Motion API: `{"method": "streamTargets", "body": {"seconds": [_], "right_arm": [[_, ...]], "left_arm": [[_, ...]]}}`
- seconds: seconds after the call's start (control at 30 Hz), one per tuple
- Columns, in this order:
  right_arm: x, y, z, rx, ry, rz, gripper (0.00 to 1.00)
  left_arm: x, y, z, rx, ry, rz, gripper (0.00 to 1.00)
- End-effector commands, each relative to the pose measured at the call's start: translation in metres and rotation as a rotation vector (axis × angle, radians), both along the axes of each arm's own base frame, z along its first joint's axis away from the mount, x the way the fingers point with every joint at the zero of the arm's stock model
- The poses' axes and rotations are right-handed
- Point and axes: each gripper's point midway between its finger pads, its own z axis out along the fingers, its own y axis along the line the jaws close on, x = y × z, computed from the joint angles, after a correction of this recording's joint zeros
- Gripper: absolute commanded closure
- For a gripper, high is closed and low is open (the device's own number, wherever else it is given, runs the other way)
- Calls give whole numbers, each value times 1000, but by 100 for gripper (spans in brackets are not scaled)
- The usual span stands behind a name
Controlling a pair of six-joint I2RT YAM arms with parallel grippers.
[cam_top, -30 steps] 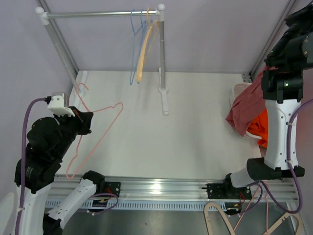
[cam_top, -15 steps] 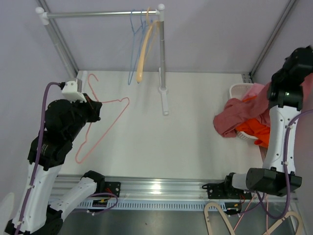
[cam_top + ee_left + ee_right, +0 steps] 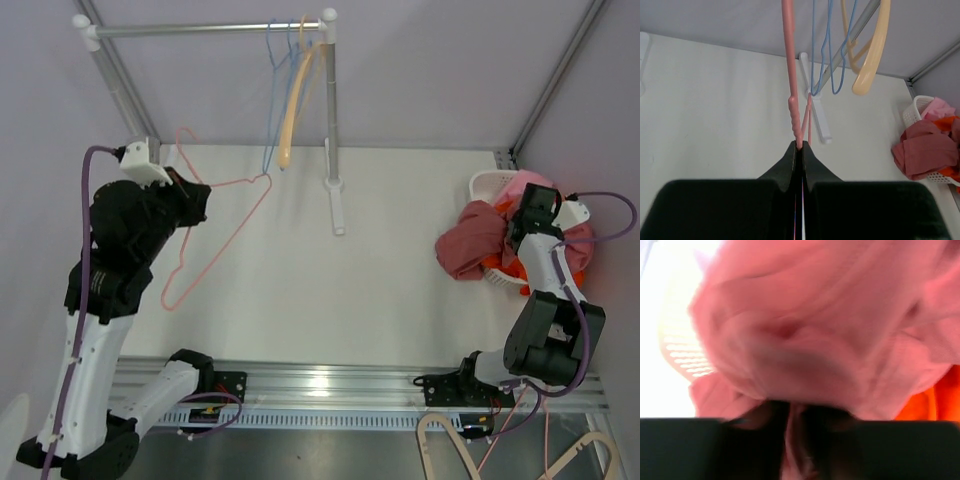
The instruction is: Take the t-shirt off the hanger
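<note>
The bare pink wire hanger (image 3: 215, 235) hangs in the air at the left, no cloth on it. My left gripper (image 3: 200, 205) is shut on the hanger's wire (image 3: 788, 60), seen pinched at its tips (image 3: 800, 146) in the left wrist view. The dusty-red t-shirt (image 3: 465, 250) lies bunched over the white basket (image 3: 485, 183) at the right. My right gripper (image 3: 530, 215) is down on the basket. In the blurred right wrist view the t-shirt (image 3: 815, 330) fills the frame, and a strip of it sits between the nearly closed jaws of the right gripper (image 3: 797, 415).
A metal rail (image 3: 200, 28) crosses the back with blue wire hangers (image 3: 272, 100) and a yellow hanger (image 3: 292, 110) on it, beside its upright post (image 3: 330, 120). Orange cloth (image 3: 500, 265) lies in the basket under the t-shirt. More hangers lie below the table's near edge.
My right arm has dropped from high up down onto the basket, lowering the t-shirt onto it. My left arm has carried the pink hanger up and back toward the rail.
</note>
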Motion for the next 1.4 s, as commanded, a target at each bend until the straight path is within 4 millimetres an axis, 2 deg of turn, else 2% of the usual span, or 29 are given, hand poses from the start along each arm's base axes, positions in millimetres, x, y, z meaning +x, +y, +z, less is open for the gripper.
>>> {"method": "streamTargets", "body": {"seconds": [0.0, 0.03, 0.07, 0.13, 0.17, 0.23, 0.27, 0.4, 0.57, 0.6, 0.67, 0.7, 0.73, 0.77, 0.8, 0.83, 0.87, 0.9, 0.93, 0.97, 1.0, 1.03, 1.07, 1.13, 1.17, 1.2, 1.27, 1.3, 1.37], "right_arm": [[17, -1, 54, -9, -128, 23, 70], [20, -2, 76, -30, -162, 33, 56], [19, -3, 91, -60, -172, 45, 33], [14, -4, 120, -101, -177, 62, 19], [18, -8, 156, -140, -225, 62, 6], [11, -10, 182, -185, -211, 76, 0], [11, -10, 212, -214, -260, 79, 1], [2, 1, 260, -254, -322, 149, 1], [-19, 16, 285, -270, -390, 197, 1], [-20, 21, 281, -262, -392, 219, 0], [-19, 39, 289, -261, -454, 320, 1], [-25, 47, 297, -274, -491, 360, 0], [-21, 60, 296, -269, -516, 438, 1], [-22, 66, 298, -297, -517, 484, 0], [-23, 69, 300, -307, -520, 509, 1], [-23, 69, 297, -308, -503, 515, 1], [-23, 75, 302, -304, -510, 549, 0], [-23, 77, 302, -300, -504, 558, 0], [-22, 79, 300, -291, -495, 569, 1], [-22, 84, 301, -282, -503, 594, 1], [-23, 86, 301, -278, -509, 602, 0], [-25, 88, 304, -285, -525, 605, 1], [-26, 88, 301, -288, -524, 603, 1], [-27, 84, 303, -314, -534, 580, 1], [-30, 82, 303, -319, -538, 569, 1], [-30, 80, 304, -328, -538, 561, 0], [-30, 81, 304, -331, -538, 565, 1], [-30, 80, 304, -332, -537, 564, 0], [-29, 79, 303, -334, -534, 556, 1]], "left_arm": [[28, -17, 37, -76, -72, -68, 99], [33, -13, 46, -72, -91, -43, 99], [38, -11, 46, -66, -84, -28, 99], [55, -5, 48, -42, -69, 2, 99], [57, 3, 62, -31, -93, 42, 99], [75, 10, 59, 15, -95, 81, 99], [81, 13, 68, 25, -133, 99, 99], [102, 29, 74, 72, -166, 156, 99], [122, 30, 78, 94, -192, 133, 99], [129, 25, 82, 107, -234, 107, 99], [140, 12, 87, 115, -284, 32, 99], [142, 4, 92, 116, -312, -21, 99], [147, 1, 101, 110, -350, -29, 99], [159, -2, 95, 107, -341, -43, 99], [162, -8, 103, 102, -362, -71, 99], [168, -12, 103, 102, -362, -93, 99], [168, -16, 121, 99, -406, -111, 99], [186, -20, 111, 97, -382, -121, 99], [194, -21, 108, 91, -372, -120, 99], [196, -20, 127, 82, -399, -113, 99], [220, -22, 106, 81, -342, -112, 99], [230, -25, 100, 78, -319, -115, 99], [228, -24, 126, 69, -361, -108, 99], [252, -28, 118, 48, -339, -105, 99], [258, -30, 119, 41, -345, -104, 99], [259, -29, 132, 42, -379, -94, 99], [274, -30, 123, 58, -372, -64, 99], [275, -30, 132, 71, -398, -58, 99], [287, -30, 120, 90, -373, -42, 99]]}}
